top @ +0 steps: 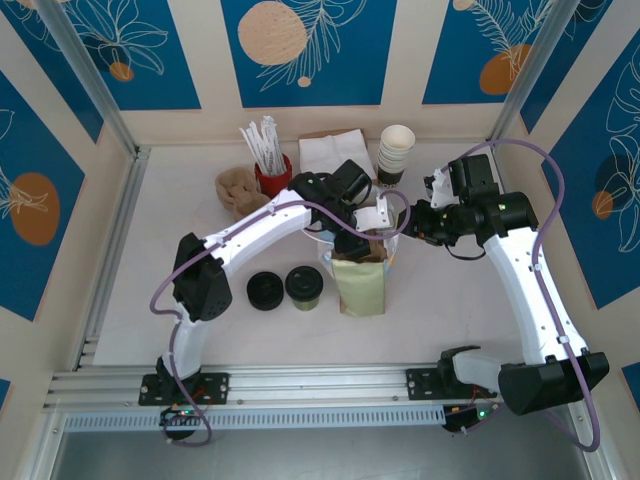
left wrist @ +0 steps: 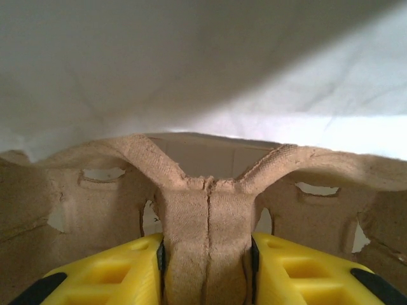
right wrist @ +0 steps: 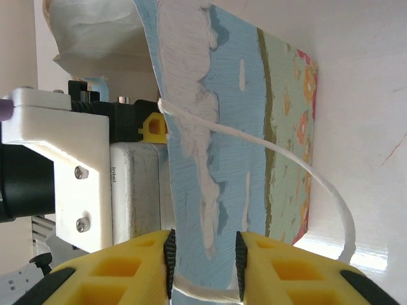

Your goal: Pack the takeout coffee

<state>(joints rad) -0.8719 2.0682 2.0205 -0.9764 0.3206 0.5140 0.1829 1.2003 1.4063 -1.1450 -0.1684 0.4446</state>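
The takeout coffee [top: 303,284] stands upright on the surface [top: 170,215], lid on. It sits off to the left hand's [left wrist: 206,270] left and nearer the arm bases, with a flat black disc [top: 265,291] just beside it on its far side from the hand. Neither hand touches it.

The left hand is clamped narrow on the centre ridge of a moulded pulp cup carrier [left wrist: 206,210]. The right hand [right wrist: 203,264] is part open in front of the printed wall of the paper bag [right wrist: 216,127], close by its white cord handle [right wrist: 305,165]. The bag stands right below both hands, its mouth up.

The cup will probably be light when empty and noticeably heavier when full, and the pictures do not show which. Its paper sides look soft enough to dent under a hard squeeze, and the plastic lid looks smooth and likely to pop off if used as a handle. The safest hold is probably across the olive body, below the lid rim, with gentle pressure. It should stay upright all the way into a carrier pocket, because any tilt risks a spill.
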